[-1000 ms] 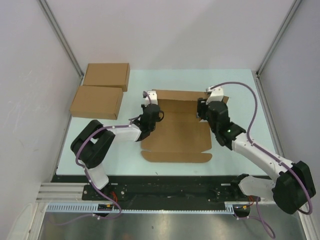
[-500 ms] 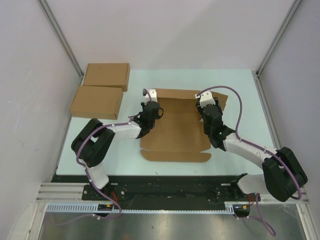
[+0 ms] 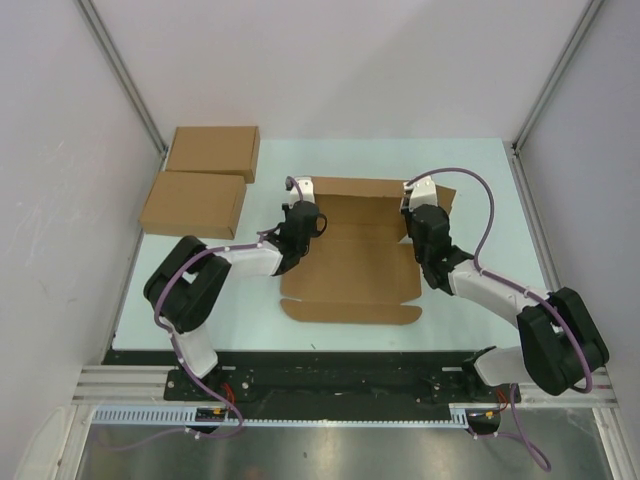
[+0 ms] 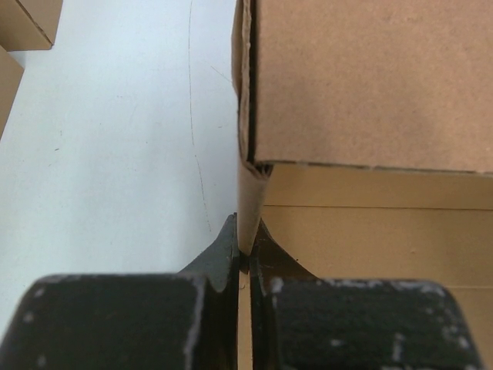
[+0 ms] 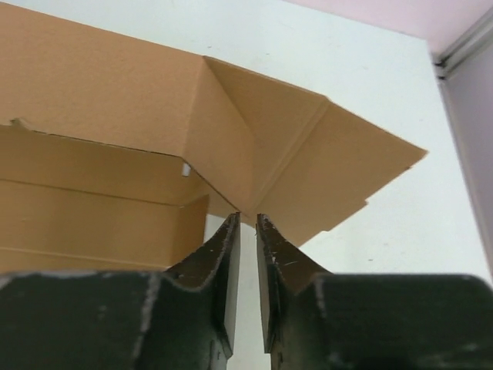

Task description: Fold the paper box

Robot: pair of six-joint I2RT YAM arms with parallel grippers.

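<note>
The paper box point(image 3: 350, 265) lies partly folded in the middle of the pale table point(image 3: 480, 200), between the two arms. Its back wall point(image 3: 355, 190) is raised and its rounded front flap point(image 3: 352, 313) is flat at the near edge.

Two made-up brown boxes are set at the far left, well apart from the sheet: one point(image 3: 213, 152) behind, the other point(image 3: 194, 204) just in front of it. In the overhead view the sheet's left and right edges are partly covered by the wrists of the two arms.

The folded corner at the left end of the back wall is pinched between the clenched fingers of the left gripper point(image 4: 245, 256). The right gripper point(image 5: 246, 220) is held at the back right corner, where a corner flap point(image 5: 339, 177) splays out over the table. Only a narrow gap is left between its fingers. The fold's lower end sits right at their tips; whether it is clamped cannot be told.
</note>
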